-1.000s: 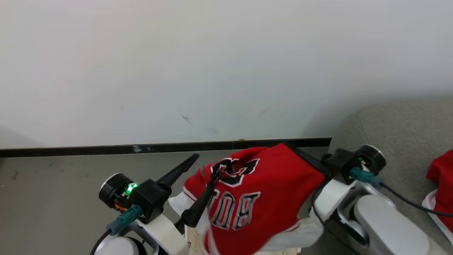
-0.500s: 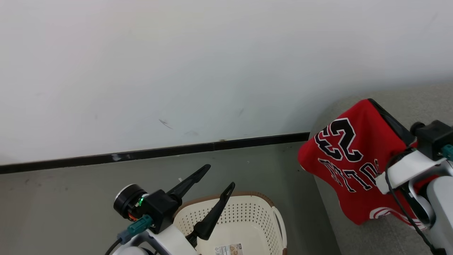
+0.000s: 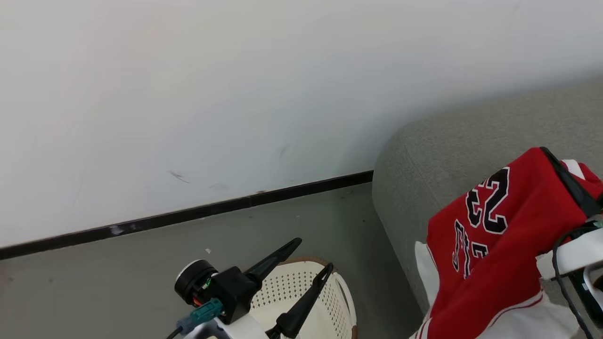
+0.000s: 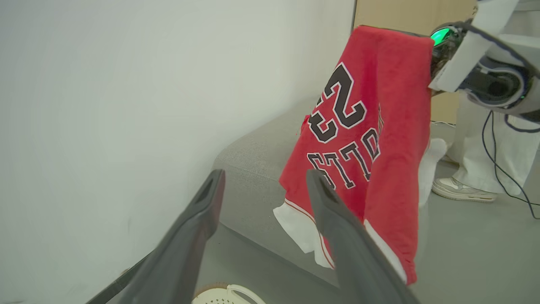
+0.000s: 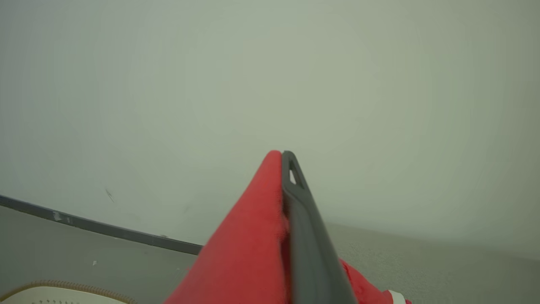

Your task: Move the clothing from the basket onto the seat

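Right gripper (image 5: pixel 284 162) clamped shut on the clothing (image 3: pixel 490 245): red fabric pinched between the fingers and draped down from them, number 23 and black lettering facing out, white hem hanging lowest. The garment hangs over the rounded end of the grey seat (image 3: pixel 447 141); cannot tell whether the hem touches it. Left gripper (image 3: pixel 314 254) spread wide, empty, above the cream basket (image 3: pixel 287 289), which sits on the floor (image 3: pixel 118 282) near the white wall (image 3: pixel 235 94). A person's shoe (image 4: pixel 460 191) beyond the seat.

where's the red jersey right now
Head view, lower right: the jersey hangs from the shut right gripper by the sofa's rounded end, right of the basket.
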Robot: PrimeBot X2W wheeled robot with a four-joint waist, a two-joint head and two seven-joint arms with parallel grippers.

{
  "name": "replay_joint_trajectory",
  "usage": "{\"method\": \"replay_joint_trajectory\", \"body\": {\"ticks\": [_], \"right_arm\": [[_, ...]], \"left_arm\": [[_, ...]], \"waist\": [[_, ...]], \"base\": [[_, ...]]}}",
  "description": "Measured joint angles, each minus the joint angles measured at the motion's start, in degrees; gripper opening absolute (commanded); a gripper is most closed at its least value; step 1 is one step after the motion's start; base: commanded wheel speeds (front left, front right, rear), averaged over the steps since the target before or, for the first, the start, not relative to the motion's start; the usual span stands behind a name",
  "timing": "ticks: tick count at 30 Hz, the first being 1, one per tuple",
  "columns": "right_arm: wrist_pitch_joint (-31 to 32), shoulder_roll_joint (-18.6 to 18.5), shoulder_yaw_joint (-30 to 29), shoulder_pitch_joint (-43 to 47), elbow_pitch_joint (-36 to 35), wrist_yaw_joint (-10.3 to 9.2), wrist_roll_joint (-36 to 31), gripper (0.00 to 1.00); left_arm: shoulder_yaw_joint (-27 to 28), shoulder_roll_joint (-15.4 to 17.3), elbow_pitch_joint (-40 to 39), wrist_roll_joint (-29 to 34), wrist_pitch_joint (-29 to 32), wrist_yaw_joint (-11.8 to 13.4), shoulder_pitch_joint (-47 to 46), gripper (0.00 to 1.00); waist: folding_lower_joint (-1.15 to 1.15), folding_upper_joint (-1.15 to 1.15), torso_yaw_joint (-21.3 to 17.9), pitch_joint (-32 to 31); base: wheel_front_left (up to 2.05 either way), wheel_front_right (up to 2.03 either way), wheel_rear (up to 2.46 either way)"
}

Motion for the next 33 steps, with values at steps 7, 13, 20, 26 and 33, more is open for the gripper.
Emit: {"method": "replay_joint_trajectory", "body": {"ticks": [7,13,20,26,33], "right_arm": [[1.7,1.2,-3.1,4.1,-4.6,0.00,-1.3,0.00],[3.0,1.7,-4.2,6.9,-7.3,0.00,-1.9,0.00],[4.7,1.4,0.8,6.2,-7.5,0.00,-0.3,0.00],[6.4,-0.4,4.5,-4.8,-7.3,0.00,3.4,0.00],[10.4,-1.0,3.8,-21.7,-4.0,0.00,7.8,0.00]], "left_arm": [[-1.3,-0.9,0.8,-0.4,-0.5,-0.6,0.0,1.00],[-1.9,-1.4,1.8,-0.5,-1.0,-0.8,0.0,1.00],[-1.8,-1.5,2.4,-0.5,-1.5,-1.1,0.0,1.00],[-0.2,-1.2,2.3,-0.4,-1.7,0.5,0.0,1.00],[2.2,0.6,1.2,0.8,-1.8,2.9,0.1,1.00]], "waist": [[0.00,0.00,-3.7,0.1],[0.00,0.00,-7.2,0.2],[0.00,0.00,-10.9,0.7],[0.00,0.00,-13.2,1.9],[0.00,0.00,-14.5,4.4]], "base": [[0.00,0.00,0.00],[0.00,0.00,0.00],[0.00,0.00,0.00],[0.00,0.00,0.00],[0.00,0.00,0.00]]}}
